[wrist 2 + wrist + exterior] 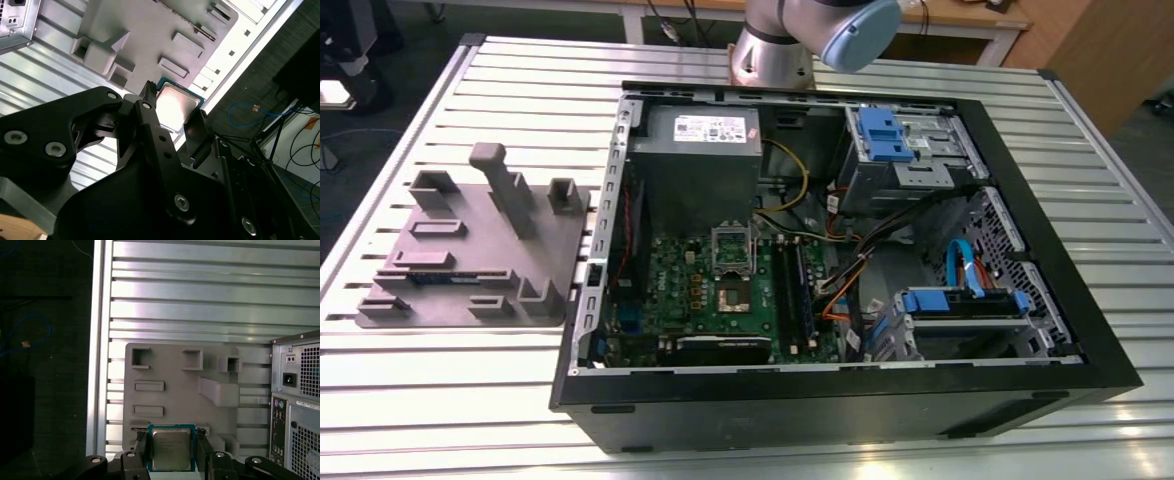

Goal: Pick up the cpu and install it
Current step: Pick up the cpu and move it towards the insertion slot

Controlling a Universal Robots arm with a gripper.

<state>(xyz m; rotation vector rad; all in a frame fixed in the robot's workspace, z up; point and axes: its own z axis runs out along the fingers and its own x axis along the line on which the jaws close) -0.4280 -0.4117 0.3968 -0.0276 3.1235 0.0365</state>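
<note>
We find the case (827, 400) lying open side up, so its socket (730, 270) can be reached from above; the power supply (700, 150) stands on its far side; cables (854, 270) crowd the exterior view's right, below the drive cage (903, 140); upright posts (500, 180) jut from the tray (480, 255) beneath the gripper (172, 442) clamping the cpu (172, 452); the slatted table (440, 390) around it lies open.

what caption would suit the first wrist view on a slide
Gripper holding the cpu by two edges over the grey moulded tray on the slatted table, computer case alongside.
</note>
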